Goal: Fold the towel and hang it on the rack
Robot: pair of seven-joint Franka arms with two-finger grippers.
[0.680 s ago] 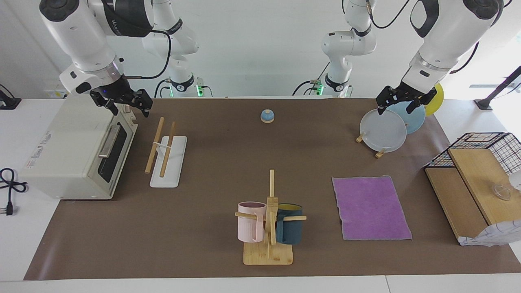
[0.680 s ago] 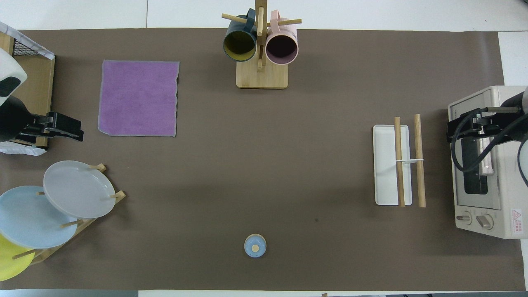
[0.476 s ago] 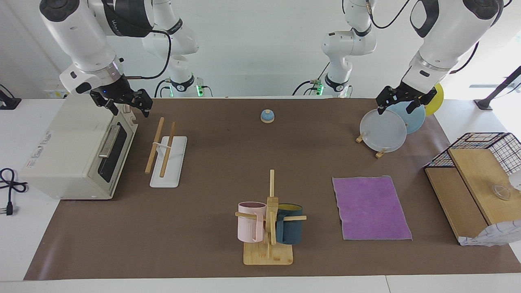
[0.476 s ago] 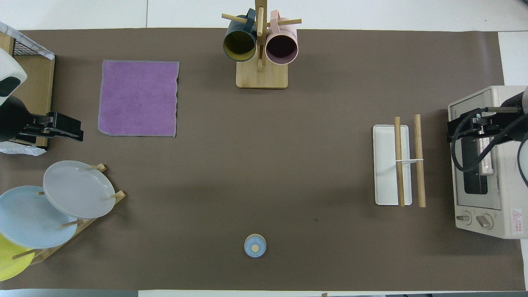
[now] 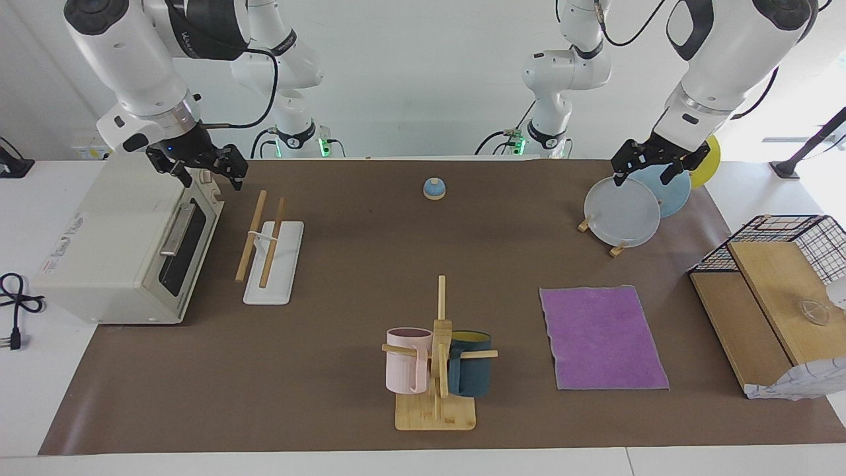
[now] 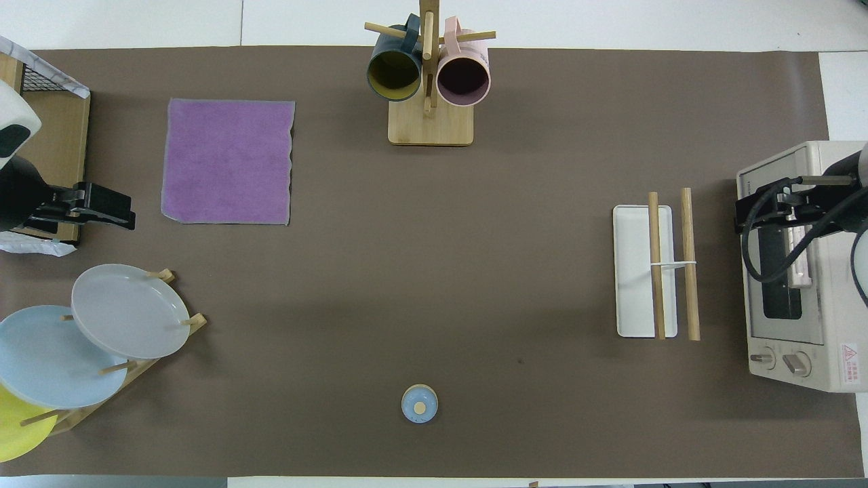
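The towel (image 5: 605, 337) lies flat, purple face up, on the brown mat toward the left arm's end of the table; it also shows in the overhead view (image 6: 227, 161). The rack (image 5: 284, 264), two wooden rods over a white base, stands toward the right arm's end, beside the toaster oven; it also shows in the overhead view (image 6: 637, 271). My left gripper (image 5: 651, 168) (image 6: 108, 210) is open and empty, up in the air near the plate stand, apart from the towel. My right gripper (image 5: 206, 170) is open and empty, over the oven's front edge (image 6: 753, 210).
A mug tree (image 5: 436, 370) with a pink and a blue cup stands farther from the robots, mid-table. A plate stand (image 5: 624, 211) with plates, a toaster oven (image 5: 125, 244), a small blue bell (image 5: 433, 189) and a wooden shelf with a wire basket (image 5: 760, 297) ring the mat.
The left arm has drifted very slightly. The towel, the rack and the right arm have not moved.
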